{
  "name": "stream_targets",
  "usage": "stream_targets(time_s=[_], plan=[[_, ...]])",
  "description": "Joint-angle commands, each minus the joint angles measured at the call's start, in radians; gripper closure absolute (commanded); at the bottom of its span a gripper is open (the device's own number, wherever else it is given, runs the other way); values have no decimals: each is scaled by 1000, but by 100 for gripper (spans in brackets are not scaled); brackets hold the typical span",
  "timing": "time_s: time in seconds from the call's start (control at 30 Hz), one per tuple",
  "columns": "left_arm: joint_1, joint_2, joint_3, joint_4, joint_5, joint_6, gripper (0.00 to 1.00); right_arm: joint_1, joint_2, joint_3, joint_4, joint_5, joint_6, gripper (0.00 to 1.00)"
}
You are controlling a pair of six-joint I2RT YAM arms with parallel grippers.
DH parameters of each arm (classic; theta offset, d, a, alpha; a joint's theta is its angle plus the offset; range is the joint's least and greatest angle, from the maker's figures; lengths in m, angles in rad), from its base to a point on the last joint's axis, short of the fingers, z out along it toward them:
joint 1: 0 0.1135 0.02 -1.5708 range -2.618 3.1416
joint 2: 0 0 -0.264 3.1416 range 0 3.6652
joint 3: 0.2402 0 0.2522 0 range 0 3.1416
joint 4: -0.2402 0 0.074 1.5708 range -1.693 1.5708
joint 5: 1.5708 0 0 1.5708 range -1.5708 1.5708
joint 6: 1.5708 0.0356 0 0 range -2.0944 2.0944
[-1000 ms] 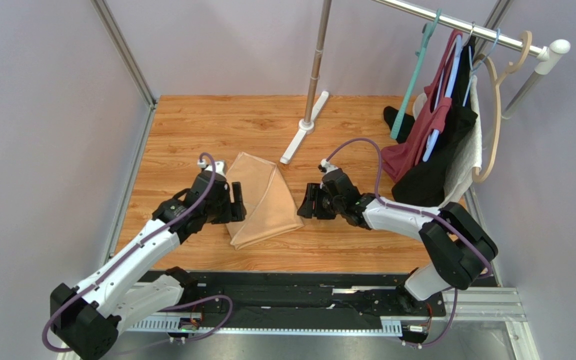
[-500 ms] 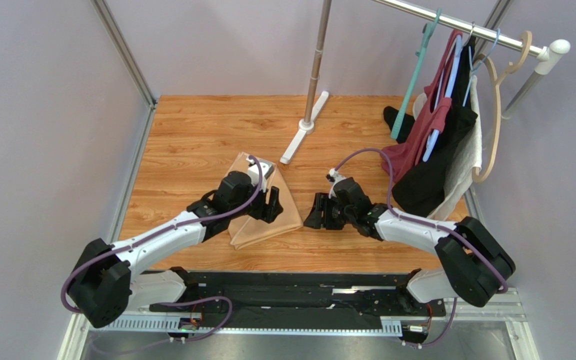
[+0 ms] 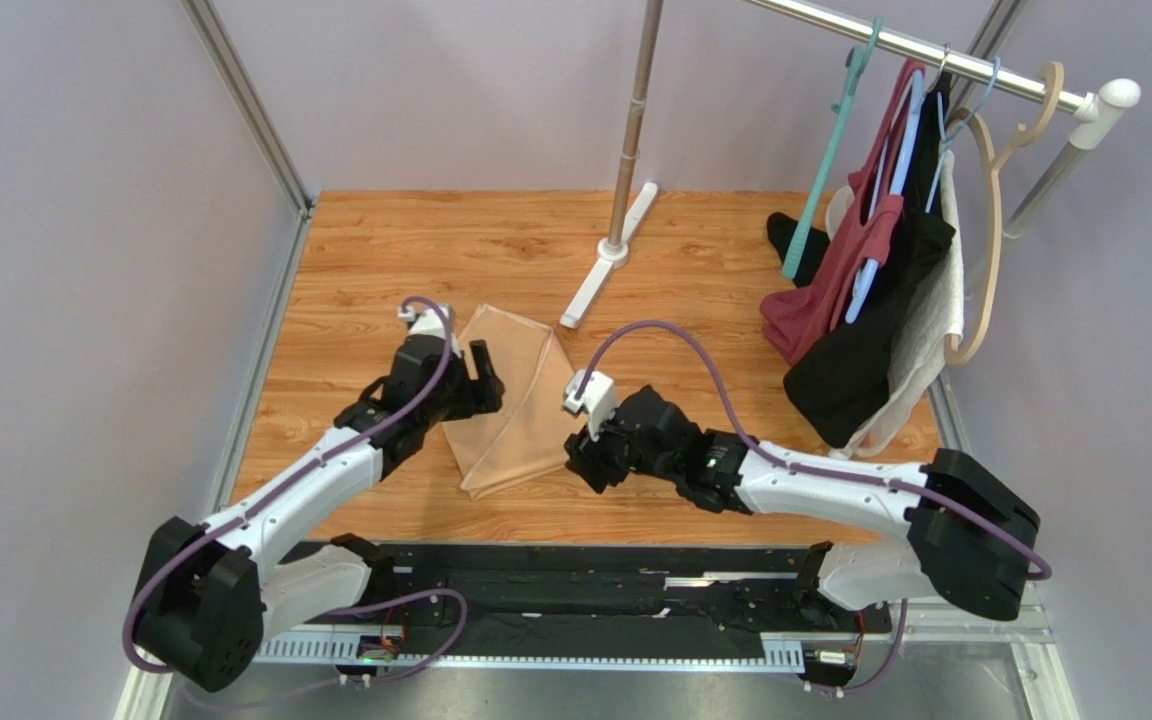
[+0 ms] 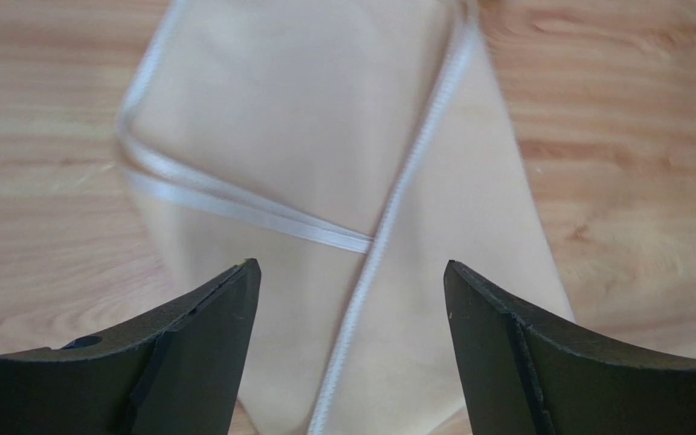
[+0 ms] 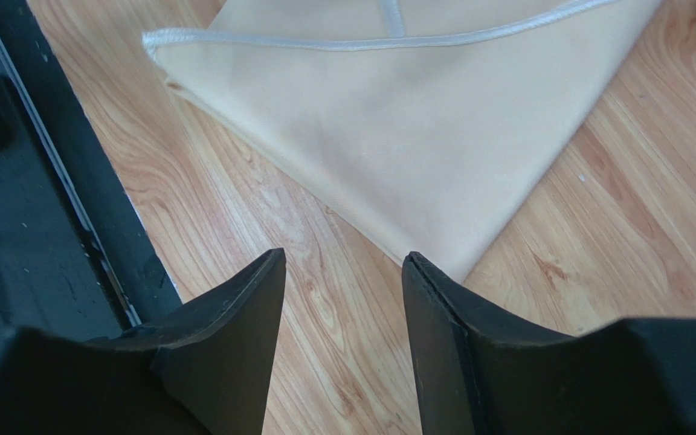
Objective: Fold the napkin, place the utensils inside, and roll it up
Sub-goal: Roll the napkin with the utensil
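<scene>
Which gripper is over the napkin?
The left gripper: its wrist view shows the napkin filling the gap between its open fingers. The right gripper has only table there, the napkin's corner just ahead.

- napkin (image 3: 515,398): plain peach-tan, with a paler, whitish hem line along its edges
- table (image 3: 387,270): warm orange-brown wood grain, streaks running left to right
- left arm (image 3: 300,483) and right arm (image 3: 823,483): white shells, black joints, purple cables
- clothes (image 3: 860,300), far right: dark red, black, and what looks like white
- hangers (image 3: 833,150): teal, blue, tan
- walls (image 3: 86,225): plain pale grey-lilac
</scene>
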Motion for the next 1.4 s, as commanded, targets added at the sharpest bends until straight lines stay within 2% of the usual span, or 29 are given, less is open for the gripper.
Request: stream_targets(time_s=[0.0, 0.07, 0.23, 0.43, 0.67, 0.97, 1.23, 1.37], plan=[[179, 6, 16, -165, -33, -165, 16, 78, 60, 28, 166, 90, -226, 46], [256, 21, -8, -153, -7, -168, 16, 93, 118, 50, 189, 87, -279, 46], [346, 72, -39, -81, 58, -169, 19, 175, 242, 87, 268, 174, -448, 46], [417, 227, -8, 22, 240, -177, 19, 207, 350, 133, 292, 213, -555, 47], [435, 331, 73, 30, 315, -163, 18, 219, 402, 169, 226, 209, -625, 47], [437, 380, 108, 48, 354, -165, 19, 241, 434, 187, 151, 199, -614, 47], [437, 431, 153, 57, 384, -168, 19, 244, 515, 227, 166, 255, -666, 48], [437, 437, 157, 59, 391, -166, 19, 244, 551, 219, 248, 318, -718, 48]])
